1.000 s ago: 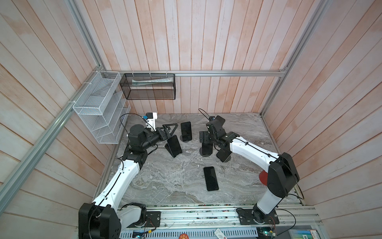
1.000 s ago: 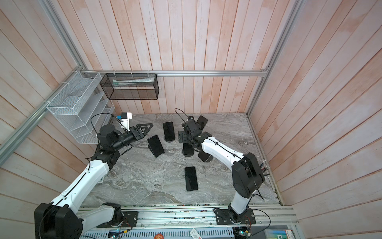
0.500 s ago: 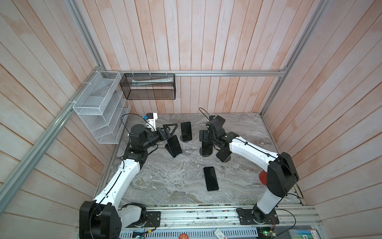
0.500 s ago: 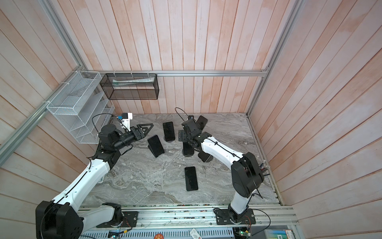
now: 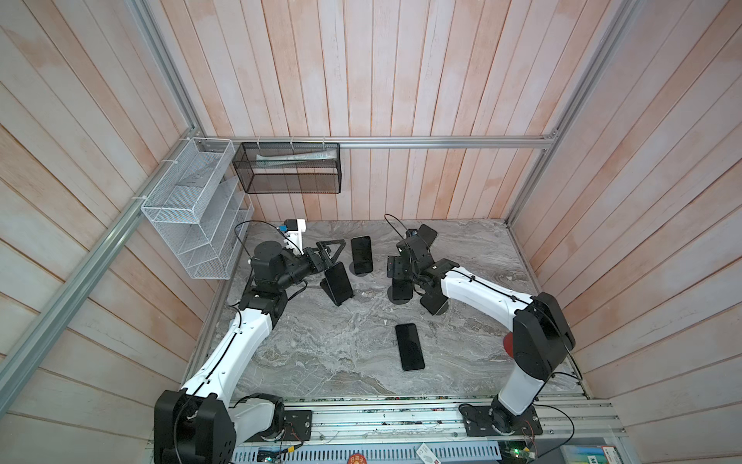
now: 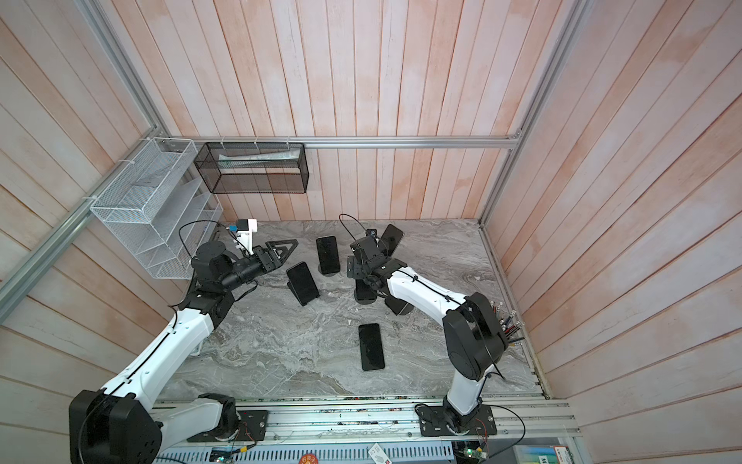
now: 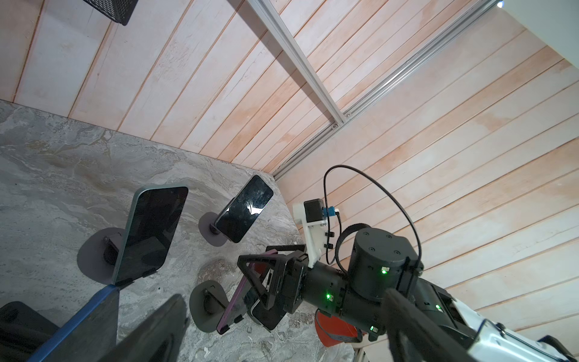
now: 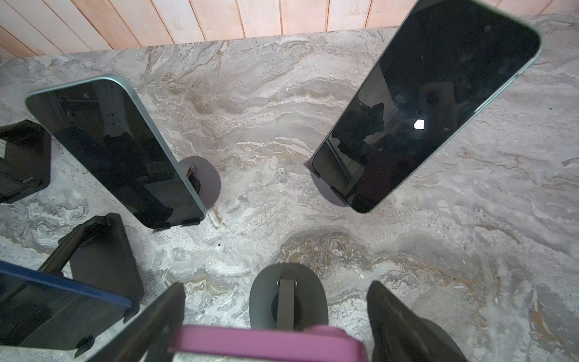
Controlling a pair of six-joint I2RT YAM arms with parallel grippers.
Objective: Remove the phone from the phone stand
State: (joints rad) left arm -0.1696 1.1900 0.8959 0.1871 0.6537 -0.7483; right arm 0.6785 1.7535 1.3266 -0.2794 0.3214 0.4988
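A phone in a purple case (image 8: 266, 343) leans on a dark phone stand (image 8: 288, 301) at mid-table. In both top views it shows as a dark slab (image 5: 401, 287) (image 6: 363, 291). My right gripper (image 8: 277, 286) (image 5: 397, 267) hangs over the phone's top edge, open. One finger stands on each side of the case, very close to it. From the left wrist view the same purple phone (image 7: 232, 304) is seen edge-on under that gripper. My left gripper (image 5: 329, 251) (image 6: 285, 249) is open and holds nothing, just behind a blue-cased phone (image 5: 338, 283).
Two more phones lean on stands near the back wall (image 5: 361, 255) (image 5: 426, 235), and another dark stand (image 5: 433, 301) sits under the right forearm. One phone lies flat on the marble (image 5: 409, 346). Wire baskets (image 5: 192, 209) (image 5: 287, 166) hang on the walls.
The right gripper has settled slightly lower over the purple phone, its fingers drawing in a little. The left arm has hardly moved.
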